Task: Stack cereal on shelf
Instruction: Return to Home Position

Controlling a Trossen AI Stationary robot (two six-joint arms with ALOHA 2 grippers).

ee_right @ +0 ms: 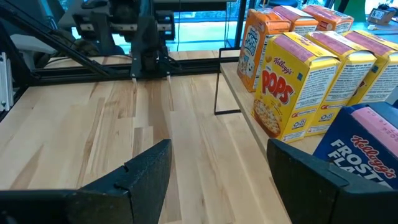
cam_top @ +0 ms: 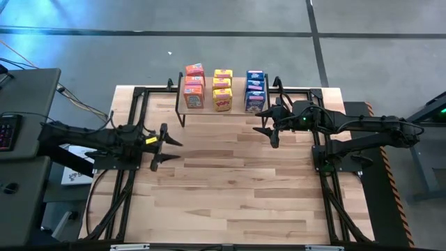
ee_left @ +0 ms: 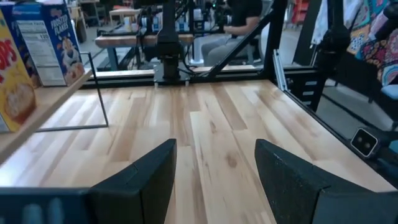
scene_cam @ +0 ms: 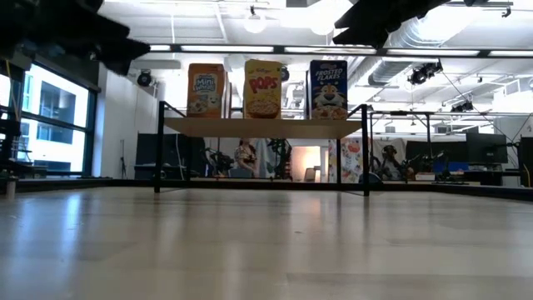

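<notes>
Stacking seems finished, and the step in hand is judged to be the return of both arms to rest. The left end effector [cam_top: 169, 148] hangs over the desk [cam_top: 230, 188], its fingers spread with nothing between them. The cereal [cam_top: 222, 78] stands on the shelf [cam_top: 238, 96] in three rows: orange boxes [cam_top: 194, 87], yellow boxes [cam_top: 222, 99], blue boxes [cam_top: 255, 90]. The right end effector [cam_top: 265, 125], also spread and empty, is just beside the blue row, so its next move should draw away without touching it. In the low view only the front box of each row shows.
</notes>
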